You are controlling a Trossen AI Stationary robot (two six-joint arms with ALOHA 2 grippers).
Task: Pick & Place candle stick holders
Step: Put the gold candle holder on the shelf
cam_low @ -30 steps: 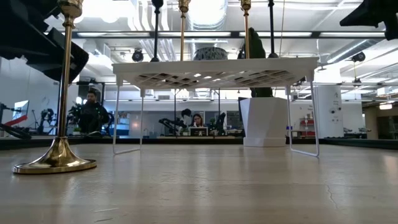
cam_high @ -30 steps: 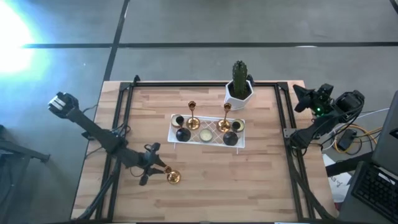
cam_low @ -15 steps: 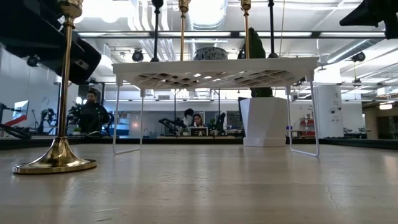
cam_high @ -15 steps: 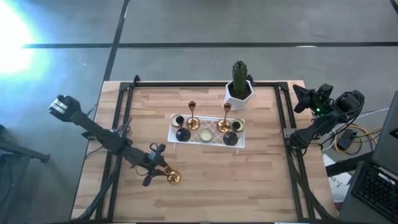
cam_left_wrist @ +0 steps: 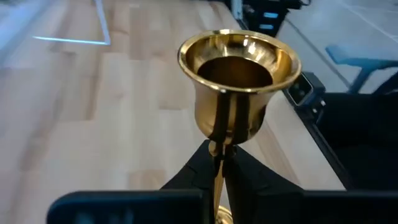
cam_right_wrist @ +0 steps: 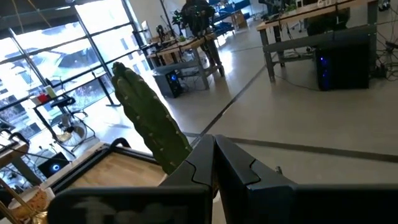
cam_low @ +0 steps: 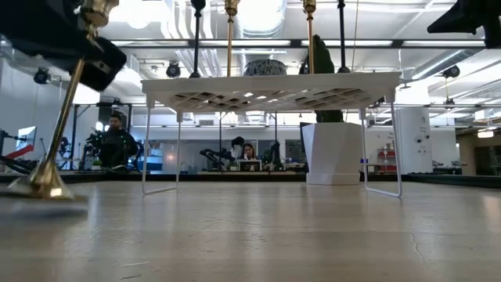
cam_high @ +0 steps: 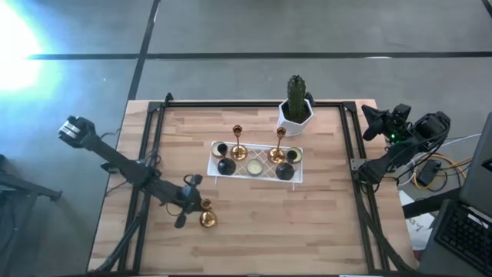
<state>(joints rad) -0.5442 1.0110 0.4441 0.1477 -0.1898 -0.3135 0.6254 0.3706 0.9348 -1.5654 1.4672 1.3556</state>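
Up close in the left wrist view, the left gripper (cam_left_wrist: pixel 219 163) clamped a brass candle stick holder (cam_left_wrist: pixel 236 87) by its stem, tilted in the low view.

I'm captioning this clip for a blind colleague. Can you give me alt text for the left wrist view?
A shiny gold candle stick holder fills the view, its open cup facing the camera and its thin stem clamped between the left gripper's dark jaws. Behind it lies the pale wooden table, with a black frame rail along one edge.

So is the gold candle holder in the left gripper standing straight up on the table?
No, in the low view the gold candle holder leans over, its base lifted on one side.
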